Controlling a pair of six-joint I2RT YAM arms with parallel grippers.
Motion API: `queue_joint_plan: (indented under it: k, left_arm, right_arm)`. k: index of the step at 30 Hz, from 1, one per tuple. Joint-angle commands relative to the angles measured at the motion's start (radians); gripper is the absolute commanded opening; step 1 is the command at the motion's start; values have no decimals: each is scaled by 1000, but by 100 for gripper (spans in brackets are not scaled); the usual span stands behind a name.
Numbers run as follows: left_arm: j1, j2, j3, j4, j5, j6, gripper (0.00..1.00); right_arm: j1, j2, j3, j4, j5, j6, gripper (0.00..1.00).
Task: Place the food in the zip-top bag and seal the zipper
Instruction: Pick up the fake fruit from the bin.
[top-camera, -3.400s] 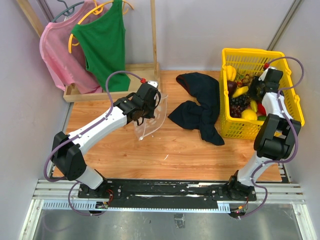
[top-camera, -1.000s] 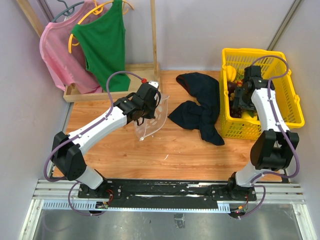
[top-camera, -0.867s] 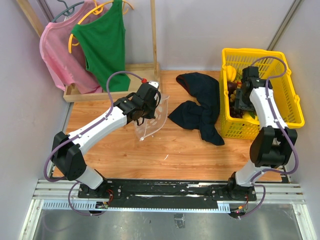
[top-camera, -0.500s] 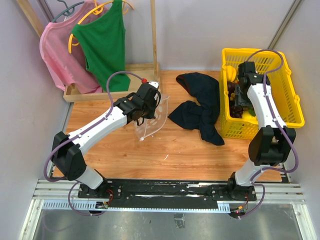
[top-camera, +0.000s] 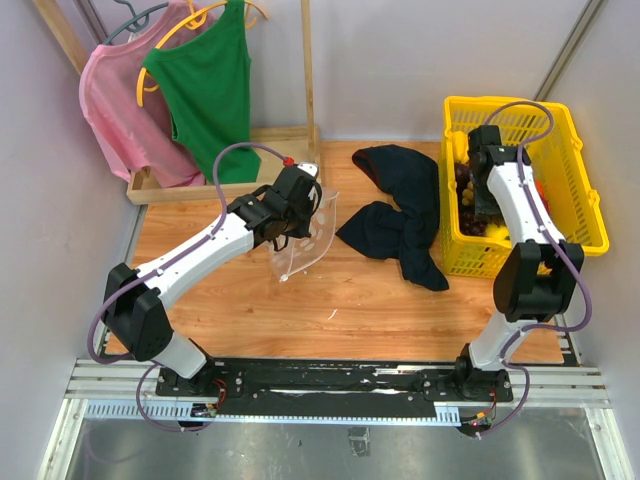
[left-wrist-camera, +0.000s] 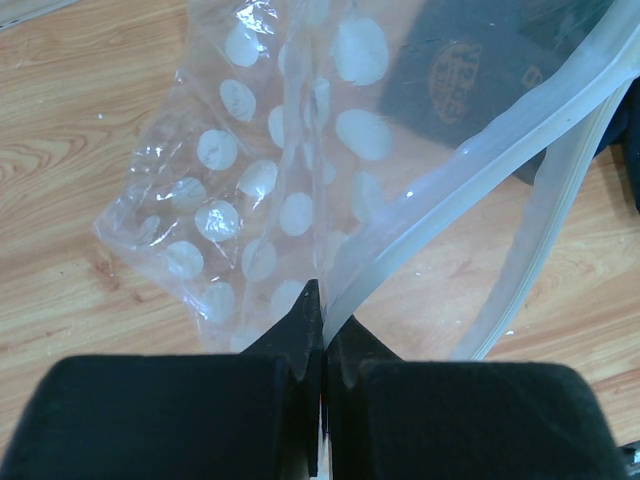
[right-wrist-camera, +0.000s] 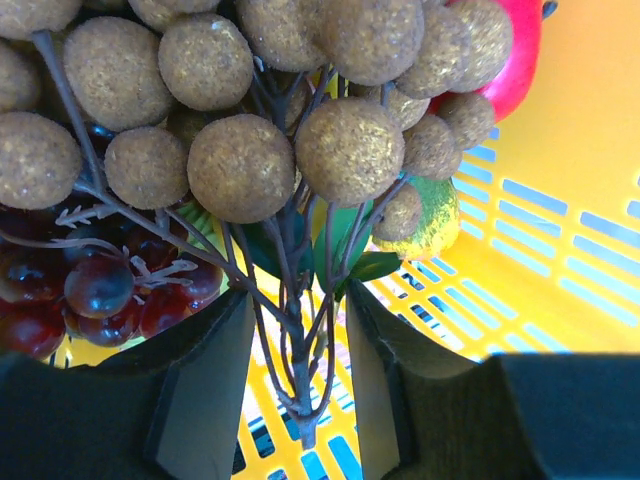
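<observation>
My left gripper (top-camera: 300, 205) is shut on the zipper (left-wrist-camera: 480, 160) edge of the clear, white-dotted zip-top bag (top-camera: 300, 243). In the left wrist view the gripper (left-wrist-camera: 322, 300) holds the bag (left-wrist-camera: 250, 200) with its mouth hanging open above the wooden table. My right gripper (top-camera: 484, 203) is down inside the yellow basket (top-camera: 580, 235). In the right wrist view the gripper (right-wrist-camera: 300, 320) is closing on the twiggy stem of the tan longan cluster (right-wrist-camera: 240, 165). Dark purple grapes (right-wrist-camera: 100, 285), a red apple (right-wrist-camera: 515, 50) and a lemon (right-wrist-camera: 425, 225) lie around it. A banana (top-camera: 460, 145) shows at the basket's back left.
A dark navy cloth (top-camera: 400, 220) lies crumpled between the bag and the basket. A wooden rack base (top-camera: 150, 190) with a green top (top-camera: 205, 90) and a pink top (top-camera: 115, 110) stands at the back left. The basket's lattice wall (right-wrist-camera: 560, 230) is close to my right gripper.
My right arm has swung from the basket's right side to its left. My left arm and the bag have not moved.
</observation>
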Motion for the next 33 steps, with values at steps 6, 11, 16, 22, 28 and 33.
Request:
queue_joint_plan:
  k: [6, 11, 16, 22, 28, 33]
  left_arm:
    - [7, -24, -9, 15, 14, 14, 0]
    - [7, -23, -9, 15, 17, 14, 0]
    - [7, -23, -7, 15, 17, 14, 0]
    - [7, -25, -7, 15, 17, 16, 1]
    - [7, -27, -7, 16, 15, 17, 0]
    - [8, -28, -8, 18, 11, 16, 0]
  right_arm:
    - [25, 48, 48, -28, 94, -29, 25]
    - [25, 12, 66, -31, 108, -28, 8]
    - [26, -43, 98, -19, 103, -28, 1]
    - [25, -114, 134, -3, 45, -23, 1]
    - [25, -233, 117, 65, -112, -16, 1]
    - [25, -339, 76, 130, -281, 1, 1]
